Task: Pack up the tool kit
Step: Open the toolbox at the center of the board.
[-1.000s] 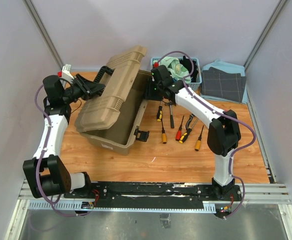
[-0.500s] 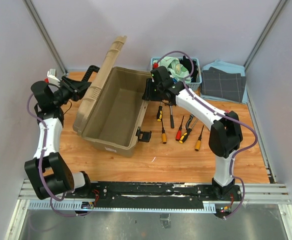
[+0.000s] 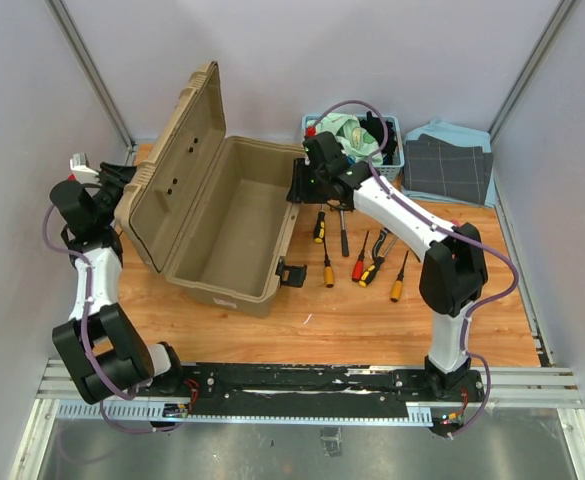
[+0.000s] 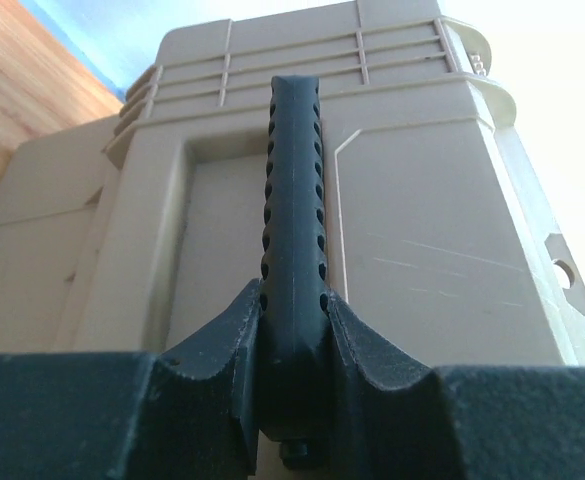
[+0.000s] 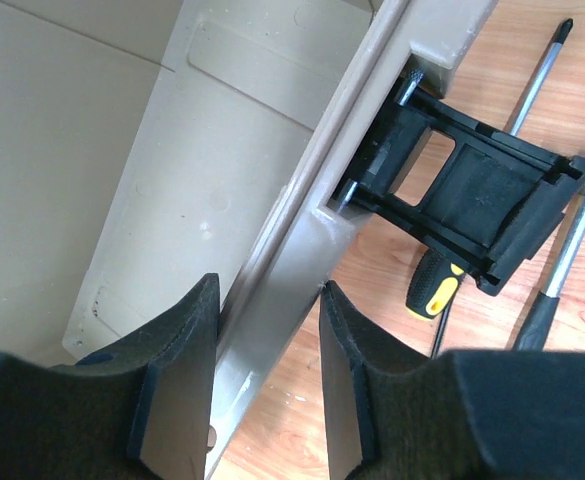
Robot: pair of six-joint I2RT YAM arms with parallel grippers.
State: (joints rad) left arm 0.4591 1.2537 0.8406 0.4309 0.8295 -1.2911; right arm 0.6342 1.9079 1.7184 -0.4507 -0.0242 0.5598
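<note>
while open, toolbox point(image 3: 234, 235) lengthwise far-near

No readable text, brand, number or sign is showing in any view. The tan toolbox point(image 3: 222, 215) is showing only plain moulded plastic on its raised lid and inside walls, and its black latch point(image 5: 472, 205) is carrying no lettering either.

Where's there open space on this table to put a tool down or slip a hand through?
The toolbox interior looks bare, bordered by its raised lid and right rim. Bare wood also runs along the near edge, between the box front and the arm bases. It is crowded right of the box, where the screwdrivers lie close together, and at the back by the blue basket.
</note>
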